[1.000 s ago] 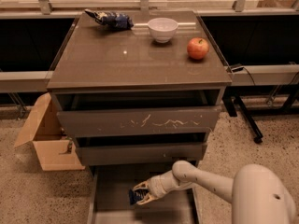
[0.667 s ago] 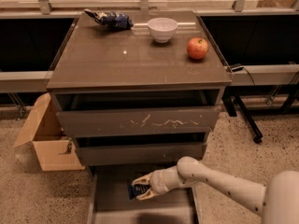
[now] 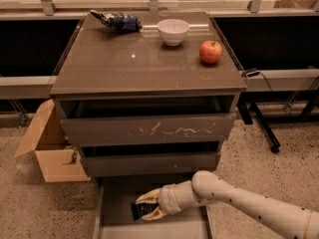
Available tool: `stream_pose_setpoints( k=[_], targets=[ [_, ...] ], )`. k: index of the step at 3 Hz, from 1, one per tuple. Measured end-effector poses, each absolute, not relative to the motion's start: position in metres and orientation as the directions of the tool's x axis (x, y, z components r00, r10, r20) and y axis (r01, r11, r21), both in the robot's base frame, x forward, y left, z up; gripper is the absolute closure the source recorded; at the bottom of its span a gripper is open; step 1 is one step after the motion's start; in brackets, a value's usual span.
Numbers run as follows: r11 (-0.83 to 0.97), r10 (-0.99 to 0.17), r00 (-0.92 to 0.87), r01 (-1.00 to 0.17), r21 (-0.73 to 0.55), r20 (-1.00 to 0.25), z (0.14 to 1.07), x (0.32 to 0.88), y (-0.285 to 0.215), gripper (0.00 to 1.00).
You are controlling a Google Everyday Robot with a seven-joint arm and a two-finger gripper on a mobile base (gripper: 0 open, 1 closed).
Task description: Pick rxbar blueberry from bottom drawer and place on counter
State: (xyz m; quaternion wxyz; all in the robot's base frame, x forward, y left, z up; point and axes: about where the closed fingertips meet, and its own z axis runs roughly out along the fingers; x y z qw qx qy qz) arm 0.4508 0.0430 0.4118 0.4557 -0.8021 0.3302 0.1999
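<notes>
Camera view: the pale two-finger gripper (image 3: pixel 148 206) has slid a bit left in the open grey-brown bottom drawer (image 3: pixel 115 195). It is closed on the small dark flat rxbar blueberry (image 3: pixel 139 211), so the grab looks done. It must clear the grey middle drawer front (image 3: pixel 149 164) before going further up. The shiny grey-brown counter (image 3: pixel 124 68) has bare room in front of the white bowl (image 3: pixel 173 31) and red apple (image 3: pixel 210 51).

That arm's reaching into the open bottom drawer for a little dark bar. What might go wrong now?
The gripper is at the rxbar blueberry, lifted well above the bottom drawer's floor. The flat bar may slip and drop back. The middle drawer sits just above the arm, so rising straight up could bump it. On the counter, the apple could roll if nudged.
</notes>
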Motion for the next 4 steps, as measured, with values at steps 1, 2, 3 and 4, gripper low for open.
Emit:
stream_pose_setpoints(
  k=[1, 2, 3, 4],
  targets=[
    [-0.358, -0.295, 0.702, -0.710, -0.606, -0.648, 0.422, 0.453, 0.048, 1.00],
    [-0.338, -0.150, 0.704, -0.696, -0.633, -0.694, 0.478, 0.465, 0.060, 1.00],
    [-0.356, -0.034, 0.714, -0.663, -0.659, -0.700, 0.541, 0.460, 0.065, 1.00],
    [-0.389, 0.013, 0.775, -0.578, -0.717, -0.632, 0.614, 0.450, 0.070, 1.00]
  ],
)
